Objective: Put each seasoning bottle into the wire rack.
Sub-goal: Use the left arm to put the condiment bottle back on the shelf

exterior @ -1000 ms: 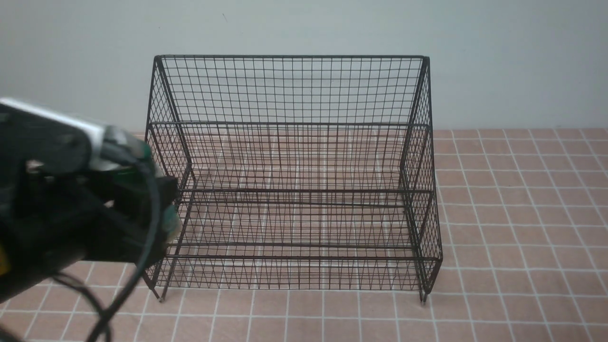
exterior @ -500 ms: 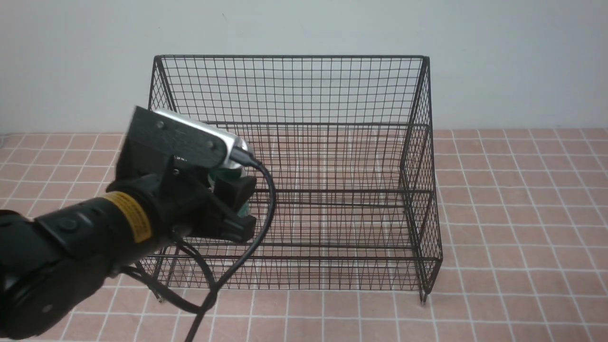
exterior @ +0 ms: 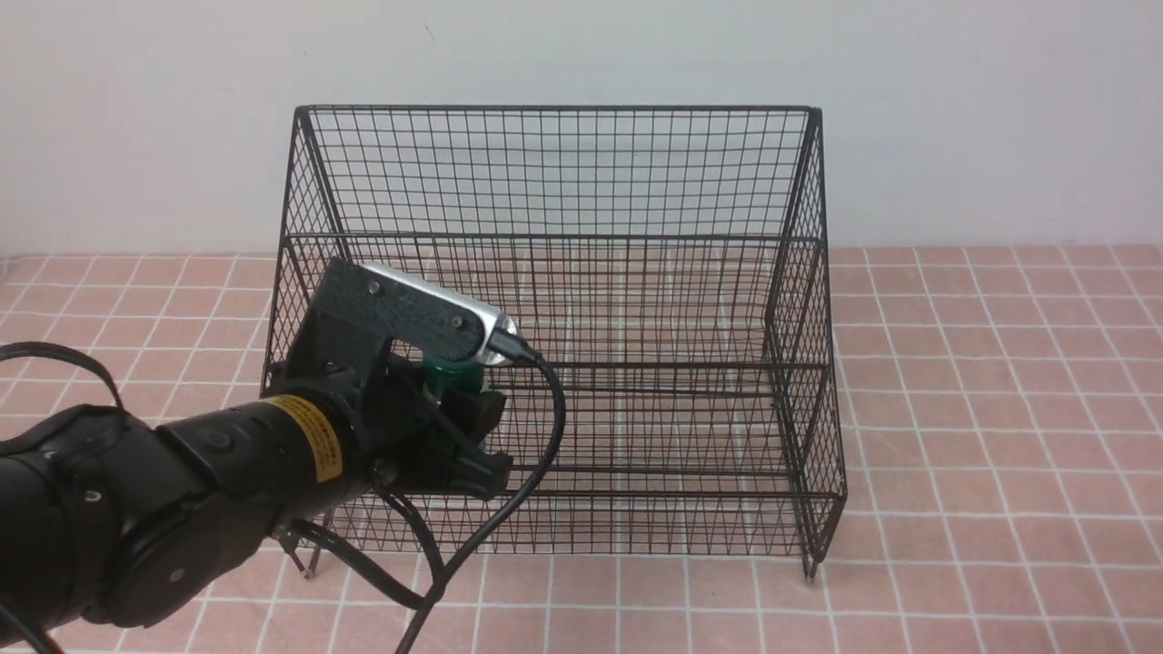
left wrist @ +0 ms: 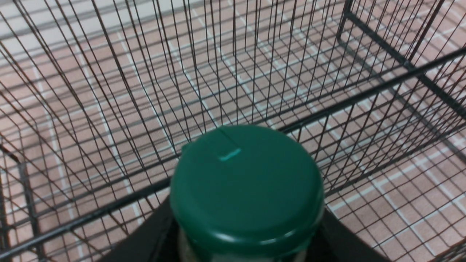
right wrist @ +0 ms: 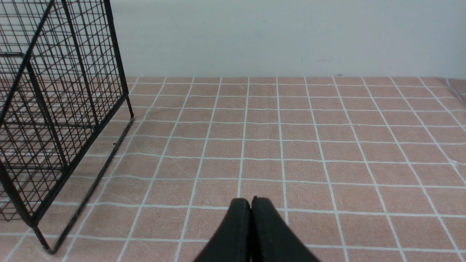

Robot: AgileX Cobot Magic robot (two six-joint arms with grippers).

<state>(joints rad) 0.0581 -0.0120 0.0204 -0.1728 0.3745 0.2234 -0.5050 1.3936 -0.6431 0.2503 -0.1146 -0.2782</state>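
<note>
Our left gripper (exterior: 482,440) is clamped on the seasoning bottle (exterior: 452,372), its two black fingers closed against the sides just under the cap. We hold the bottle upright at the left end of the wire rack (exterior: 563,173), level with the lower tiers. Whether its base rests on a shelf we cannot tell, since the gripper body covers it. The round dark green cap is plain to see, with a small lighter mark on top. The glass below it is only a pale sliver (label and powder are hidden by the fingers). Around it we have the pink tiled tabletop (exterior: 981,409) and the pale wall (exterior: 954,109) behind the rack's tall grid back. The left arm's wrist housing and its looping black cable (exterior: 545,427) sit between the front camera and the bottle. The left wrist view gives us what the front view cannot: the cap from above, with the rack's wires and a thick rail close behind it. The right wrist view shows the right gripper (right wrist: 251,207) with its fingertips pressed together, holding nothing, low over the tiles. It sits well to the side of the rack's right end.
</note>
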